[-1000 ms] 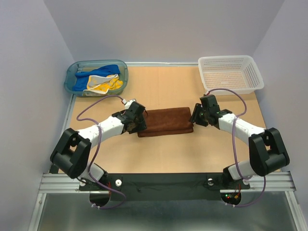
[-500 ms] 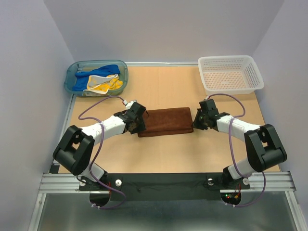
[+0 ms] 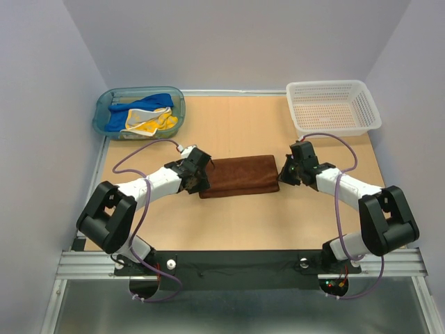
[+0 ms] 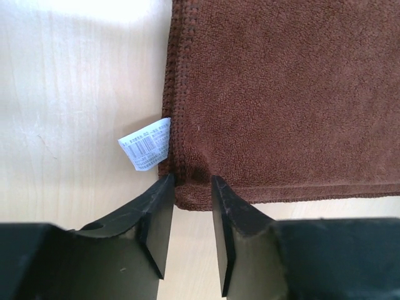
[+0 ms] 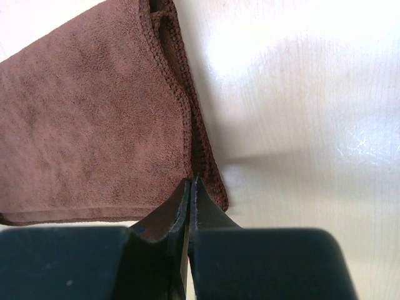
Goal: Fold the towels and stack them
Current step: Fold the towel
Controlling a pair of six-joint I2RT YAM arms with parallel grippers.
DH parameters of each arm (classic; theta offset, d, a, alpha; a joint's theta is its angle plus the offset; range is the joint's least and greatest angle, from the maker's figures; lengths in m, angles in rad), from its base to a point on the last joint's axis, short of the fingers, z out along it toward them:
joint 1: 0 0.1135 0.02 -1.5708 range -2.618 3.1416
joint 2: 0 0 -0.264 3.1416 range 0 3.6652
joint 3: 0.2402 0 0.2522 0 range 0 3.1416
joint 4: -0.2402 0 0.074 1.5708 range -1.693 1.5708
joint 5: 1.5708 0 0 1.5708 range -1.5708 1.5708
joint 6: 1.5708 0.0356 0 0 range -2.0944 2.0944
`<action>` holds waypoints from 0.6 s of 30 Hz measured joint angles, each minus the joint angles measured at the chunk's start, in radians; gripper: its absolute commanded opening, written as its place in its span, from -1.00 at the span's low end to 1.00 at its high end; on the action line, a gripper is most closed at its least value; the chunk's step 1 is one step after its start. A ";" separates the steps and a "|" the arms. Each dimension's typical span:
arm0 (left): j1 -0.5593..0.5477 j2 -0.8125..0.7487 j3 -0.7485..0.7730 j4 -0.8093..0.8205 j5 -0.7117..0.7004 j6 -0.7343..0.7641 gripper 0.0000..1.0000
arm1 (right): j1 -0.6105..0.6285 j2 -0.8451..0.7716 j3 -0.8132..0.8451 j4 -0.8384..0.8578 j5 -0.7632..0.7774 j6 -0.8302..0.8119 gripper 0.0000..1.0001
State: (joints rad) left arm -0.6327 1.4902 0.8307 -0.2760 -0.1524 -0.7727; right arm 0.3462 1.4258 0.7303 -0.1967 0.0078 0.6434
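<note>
In the last second my right tool has snapped shut, seemingly pinching the near right hem of the rust-brown towel, which lies folded mid-worktop; my left tool has narrowed but stands open astride the near left corner, so the next fold waits on that grip

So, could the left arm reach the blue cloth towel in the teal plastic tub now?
Probably yes: the blue towel lies exposed in the open-topped tub, nothing between it and the left gripper.
</note>
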 measured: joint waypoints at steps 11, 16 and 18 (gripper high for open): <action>0.000 0.058 0.003 -0.005 -0.029 -0.003 -0.37 | 0.000 0.000 0.000 0.003 -0.002 -0.012 -0.99; 0.000 0.059 0.019 -0.014 -0.037 0.001 -0.45 | 0.000 0.000 0.000 0.003 -0.004 -0.018 -0.99; 0.000 0.059 0.024 -0.021 -0.043 0.002 -0.43 | 0.000 0.000 0.000 0.003 -0.004 -0.019 -0.99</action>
State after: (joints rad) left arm -0.6327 1.5494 0.8543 -0.2974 -0.1951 -0.7712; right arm 0.3462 1.4254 0.7303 -0.1940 0.0036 0.6243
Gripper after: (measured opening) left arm 0.276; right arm 0.017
